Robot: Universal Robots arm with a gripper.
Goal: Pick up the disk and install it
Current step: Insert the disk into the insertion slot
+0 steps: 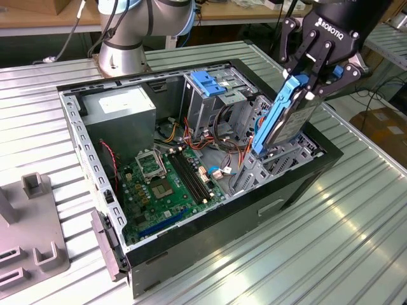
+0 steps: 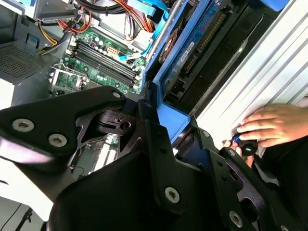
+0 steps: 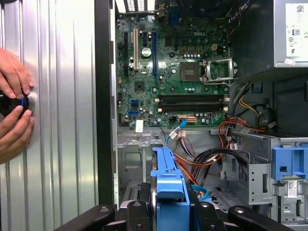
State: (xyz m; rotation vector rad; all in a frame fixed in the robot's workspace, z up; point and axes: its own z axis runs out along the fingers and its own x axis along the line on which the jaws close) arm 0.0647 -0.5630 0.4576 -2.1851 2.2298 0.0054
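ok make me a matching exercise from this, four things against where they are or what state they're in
Things: 1 disk; 2 motherboard; 3 power supply; 4 person's hands.
States: a green, flat in the case; b on the ribbed table; c in the gripper, tilted; d grey box in a corner.
Pairs: 1-c; 2-a; 3-d; 4-b.

Bright even light, glare streaks on ribbed table [image 1: 343, 248], shadowed case [image 1: 305, 185] interior

Black linkage pincer [image 1: 316, 77] (silver screws), white lettering, silver-grey arm [image 1: 124, 44]
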